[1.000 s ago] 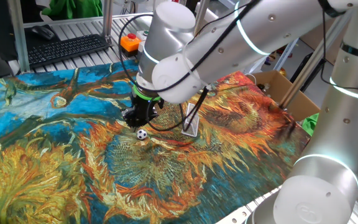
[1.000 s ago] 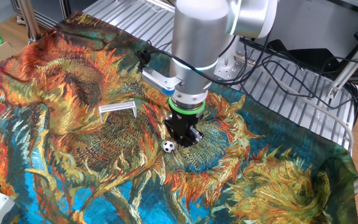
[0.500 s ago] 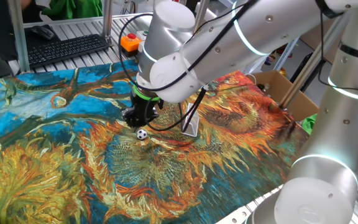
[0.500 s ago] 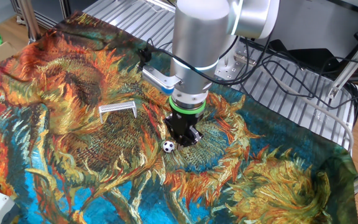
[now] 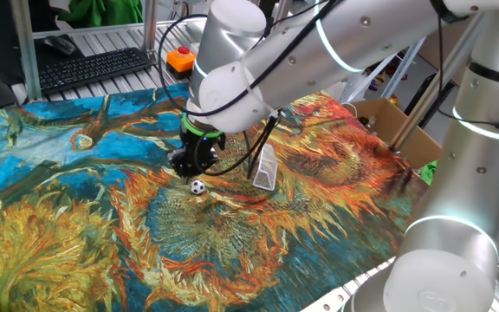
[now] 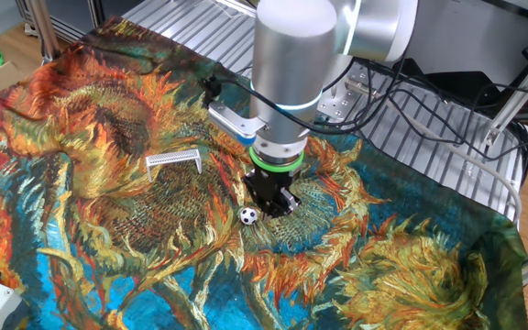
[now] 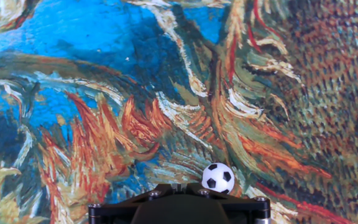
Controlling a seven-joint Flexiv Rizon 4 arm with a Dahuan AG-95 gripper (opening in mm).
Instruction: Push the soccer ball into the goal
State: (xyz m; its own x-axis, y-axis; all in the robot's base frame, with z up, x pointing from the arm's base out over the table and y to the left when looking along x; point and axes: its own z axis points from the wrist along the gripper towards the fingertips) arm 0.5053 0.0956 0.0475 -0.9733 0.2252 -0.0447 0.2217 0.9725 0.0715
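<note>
The soccer ball is a tiny white ball with black patches lying on the painted cloth. My gripper stands low over the cloth, right beside the ball, with its black jaws closed together on nothing. In the other fixed view the ball sits just left of the gripper. The hand view shows the ball touching or nearly touching the right side of the gripper tip. The goal, a small white frame with pale netting, stands a short way beyond the ball; it also shows in the other fixed view.
A sunflower-print cloth covers the table. A keyboard and an orange button box lie past the far edge. A cardboard box stands at the right. Cables run over the metal slats.
The arm's upper links have leaned slightly to the left. The gripper tip and the ball have stayed almost in place.
</note>
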